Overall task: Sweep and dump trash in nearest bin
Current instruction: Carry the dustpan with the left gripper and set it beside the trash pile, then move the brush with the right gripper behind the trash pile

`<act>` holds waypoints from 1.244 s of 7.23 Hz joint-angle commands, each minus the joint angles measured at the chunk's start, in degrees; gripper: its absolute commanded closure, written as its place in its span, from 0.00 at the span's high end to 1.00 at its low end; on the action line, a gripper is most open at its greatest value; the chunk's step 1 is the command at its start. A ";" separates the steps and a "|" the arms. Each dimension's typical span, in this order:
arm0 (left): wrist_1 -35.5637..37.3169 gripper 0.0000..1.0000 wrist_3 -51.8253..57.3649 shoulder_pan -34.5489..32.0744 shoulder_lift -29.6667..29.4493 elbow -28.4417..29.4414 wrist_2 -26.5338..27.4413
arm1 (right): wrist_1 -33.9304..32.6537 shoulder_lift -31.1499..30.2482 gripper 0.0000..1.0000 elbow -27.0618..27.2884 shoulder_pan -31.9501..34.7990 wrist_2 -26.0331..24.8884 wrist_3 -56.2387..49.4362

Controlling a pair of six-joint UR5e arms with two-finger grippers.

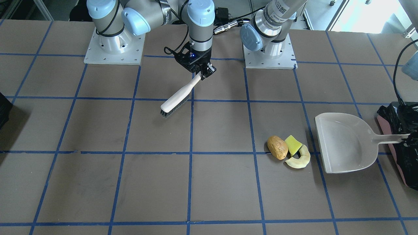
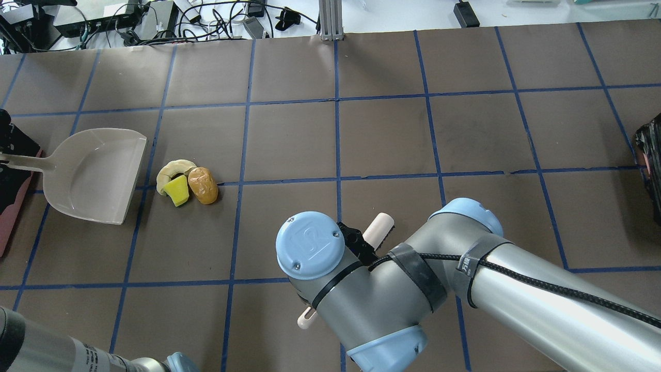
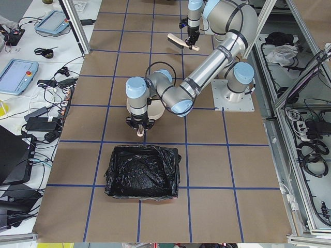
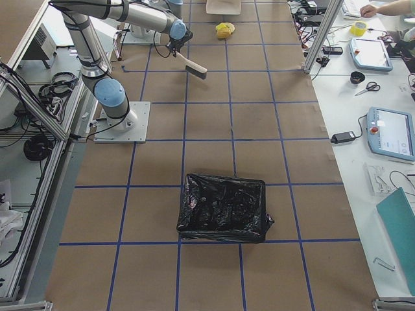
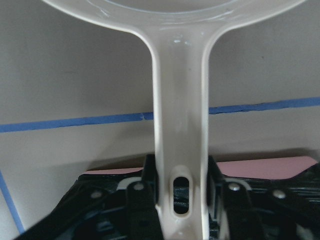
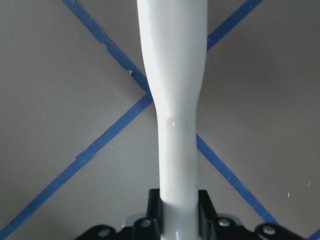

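The trash lies together on the table: a brown potato-like lump (image 1: 277, 147), a yellow-green wedge (image 1: 293, 145) and a pale crescent (image 1: 299, 159). The crescent lies just off the open mouth of a cream dustpan (image 1: 346, 143). My left gripper (image 1: 405, 138) is shut on the dustpan handle (image 5: 180, 150), over the rim of the pink-sided bin (image 1: 385, 129) with its black bag. My right gripper (image 1: 204, 70) is shut on the handle (image 6: 175, 100) of a cream brush (image 1: 178, 98), held tilted above the table, far from the trash.
A second black-bagged bin (image 4: 224, 207) stands at the table's other end and shows at the overhead view's right edge (image 2: 650, 165). The two arm bases (image 1: 114, 49) are bolted along the robot's side. Blue tape lines grid the brown table.
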 commanded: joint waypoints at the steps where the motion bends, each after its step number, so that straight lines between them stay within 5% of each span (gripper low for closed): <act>1: 1.21 0.00 -6.48 0.23 -1.93 -0.18 0.35 | -0.35 0.42 0.00 -0.17 0.00 0.24 0.00; 3: 2.00 0.00 -10.03 0.14 -1.67 -2.10 2.10 | 0.70 2.51 0.00 -3.76 0.18 0.59 0.09; 5: 10.31 0.00 -10.04 -0.21 -0.88 -7.36 3.26 | 1.40 7.34 0.00 -9.90 2.54 3.21 0.35; 9: 12.46 0.00 -4.33 -0.38 -0.88 -8.27 2.82 | 10.60 24.28 0.00 -34.47 8.51 4.47 7.63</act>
